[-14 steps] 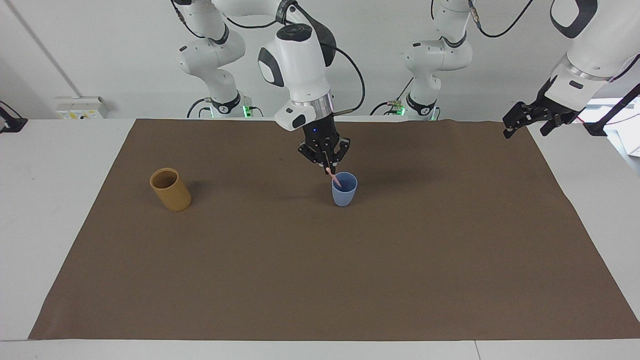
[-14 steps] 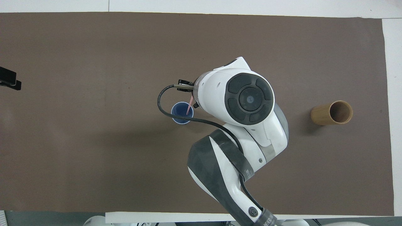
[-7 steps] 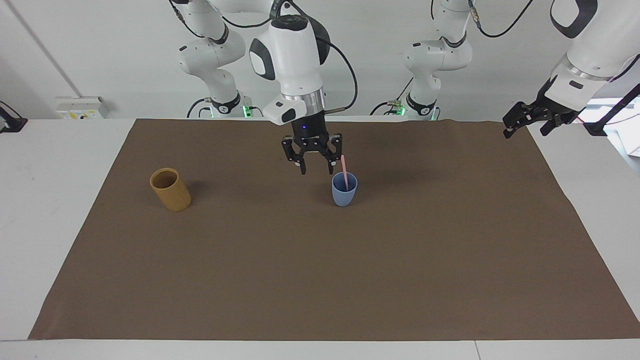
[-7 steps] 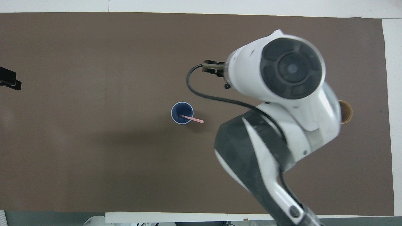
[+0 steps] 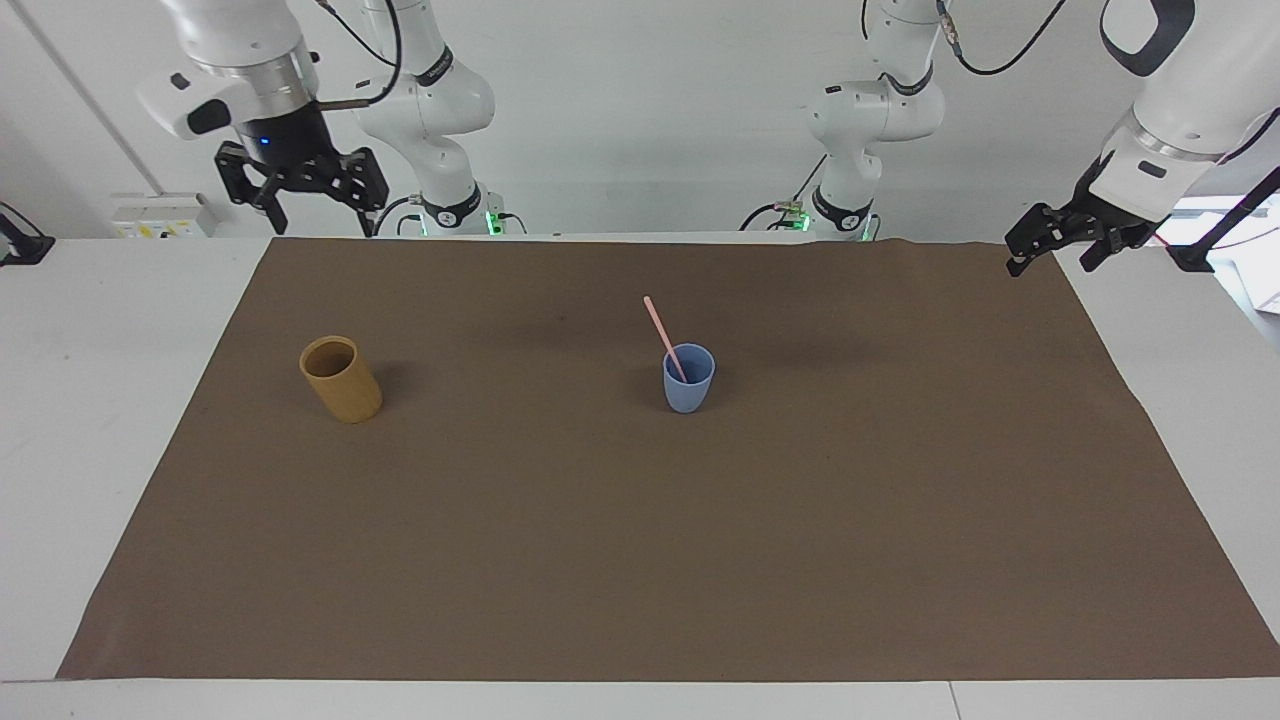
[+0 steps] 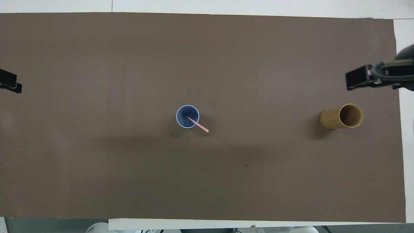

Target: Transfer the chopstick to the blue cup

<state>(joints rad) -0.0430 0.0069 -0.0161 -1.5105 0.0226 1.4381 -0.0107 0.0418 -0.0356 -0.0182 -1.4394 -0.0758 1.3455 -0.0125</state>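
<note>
The blue cup (image 5: 689, 380) stands upright mid-table on the brown mat (image 5: 640, 560). One pale-pink chopstick (image 5: 662, 334) stands in it, its top leaning over the rim toward the robots and the right arm's end. Both show in the overhead view: the cup (image 6: 187, 116) and the chopstick (image 6: 200, 125). My right gripper (image 5: 320, 210) is open and empty, raised high over the mat's corner at the right arm's end; its tip shows in the overhead view (image 6: 355, 81). My left gripper (image 5: 1050, 265) is open and empty and waits over the mat's edge at the left arm's end (image 6: 11, 84).
A taller tan-orange cylindrical cup (image 5: 341, 380) stands on the mat toward the right arm's end, empty inside in the overhead view (image 6: 341, 116). White table surface borders the mat on all sides.
My right gripper let go of the chopstick in the blue cup, opened, rose and swung away to the right arm's end. The chopstick settled leaning on the rim. The left arm has not moved.
</note>
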